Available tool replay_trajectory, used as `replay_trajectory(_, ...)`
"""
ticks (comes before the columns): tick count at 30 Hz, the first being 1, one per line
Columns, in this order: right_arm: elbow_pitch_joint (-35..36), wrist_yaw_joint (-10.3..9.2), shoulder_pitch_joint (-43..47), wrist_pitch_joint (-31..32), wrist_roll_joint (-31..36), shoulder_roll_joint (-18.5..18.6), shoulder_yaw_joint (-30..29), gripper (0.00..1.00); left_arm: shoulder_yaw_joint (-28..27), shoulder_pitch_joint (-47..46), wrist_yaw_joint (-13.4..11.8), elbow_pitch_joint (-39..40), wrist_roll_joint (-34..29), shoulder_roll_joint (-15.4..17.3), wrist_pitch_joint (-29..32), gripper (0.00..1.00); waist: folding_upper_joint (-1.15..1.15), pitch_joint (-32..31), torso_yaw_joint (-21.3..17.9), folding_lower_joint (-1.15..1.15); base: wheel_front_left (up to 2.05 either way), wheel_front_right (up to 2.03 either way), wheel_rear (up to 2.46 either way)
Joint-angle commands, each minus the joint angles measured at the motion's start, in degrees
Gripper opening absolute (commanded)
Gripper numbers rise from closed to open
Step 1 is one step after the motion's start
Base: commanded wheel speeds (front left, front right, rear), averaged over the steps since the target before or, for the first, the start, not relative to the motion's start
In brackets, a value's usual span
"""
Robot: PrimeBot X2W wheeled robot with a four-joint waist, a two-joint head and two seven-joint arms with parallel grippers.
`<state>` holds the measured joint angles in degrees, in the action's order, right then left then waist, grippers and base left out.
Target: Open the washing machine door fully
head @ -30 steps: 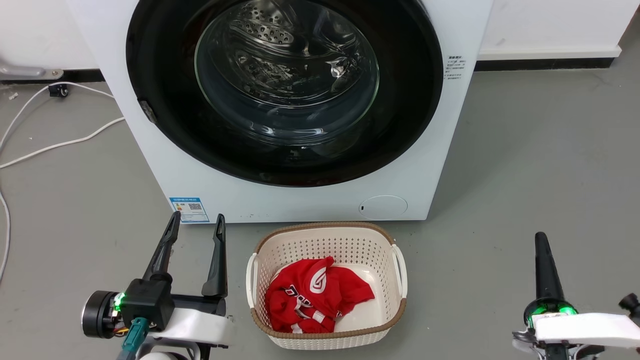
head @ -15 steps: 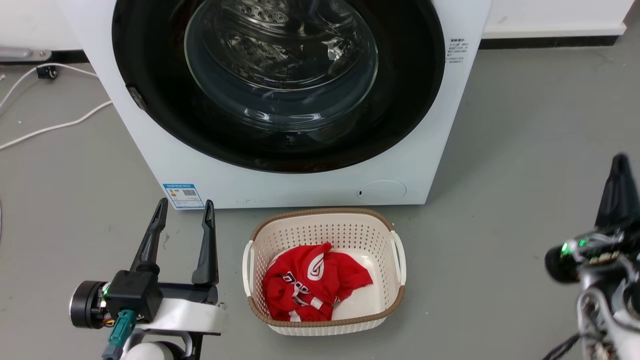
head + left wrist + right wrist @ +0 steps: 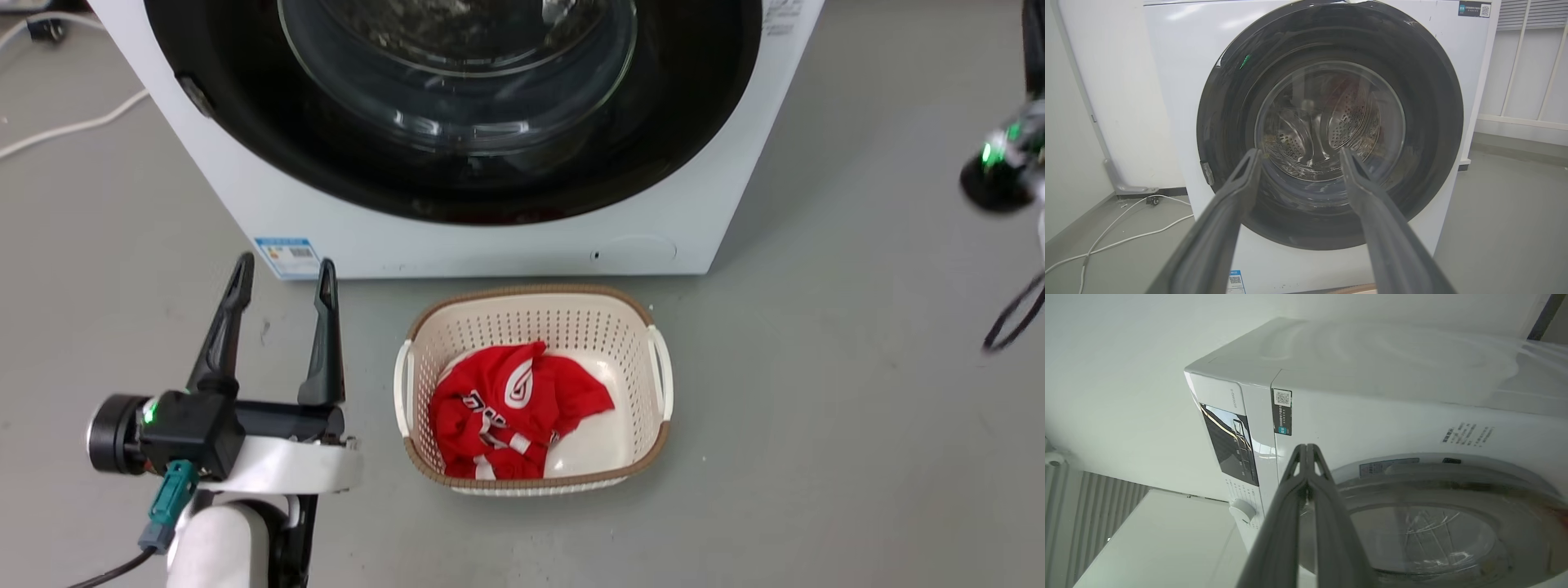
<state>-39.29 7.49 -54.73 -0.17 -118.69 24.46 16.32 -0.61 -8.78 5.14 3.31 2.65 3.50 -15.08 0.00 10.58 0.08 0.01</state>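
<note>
**While the door is sitting shut, both grippers are hanging clear of it**

Although the big white front-loading washing machine point(image 3: 245, 196) is taking up the top of the head view, its large round glossy black door with the bulging clear glass centre point(image 3: 453, 106) is lying flush against the white front, and the upper edge of the frame is cutting it off. At the lower left of that frame the left gripper point(image 3: 284, 263) is pointing up toward the machine's bottom left corner. Its two long dark fingers are standing wide apart with nothing between them, and their tips are flanking a small blue label sticker point(image 3: 287, 250).

In the left wrist view those fingers are rising from the bottom edge, apart from the door point(image 3: 1331, 122), which is facing the camera at mid-frame.

In the right wrist view the right gripper point(image 3: 1306, 447) is showing at the centre of the frame with its fingers pressed together at the tips, gripping nothing. The door's rim point(image 3: 1433, 531) is curving across the lower right.

A cream perforated plastic basket point(image 3: 531, 327) is sitting on the grey floor point(image 3: 816, 367) at lower centre, just in front of the machine, and it is holding a crumpled red garment with white markings point(image 3: 510, 416).
</note>
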Motion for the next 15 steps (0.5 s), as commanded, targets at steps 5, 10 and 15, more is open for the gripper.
replay_trajectory(5,-9.95,0.0,-13.3,6.35,0.46,0.99,10.72,0.0,0.12,-2.75,0.64,0.95,-0.48,0.5,-0.12,1.0,0.0,4.31,0.89,-0.01,0.0,0.0,0.0)
replay_trajectory(10,-19.63,0.0,-25.4,13.96,2.0,-1.19,20.5,0.0,0.35,-5.11,0.98,1.87,-0.75,0.75,-0.12,1.0,0.0,8.07,1.16,-0.01,0.0,0.0,0.0)
replay_trajectory(15,-27.05,0.0,-33.8,19.19,4.13,-4.88,26.85,0.0,0.24,-7.14,1.27,2.32,-0.39,0.77,-0.12,1.0,0.0,11.4,1.41,-0.01,0.0,0.0,0.0)
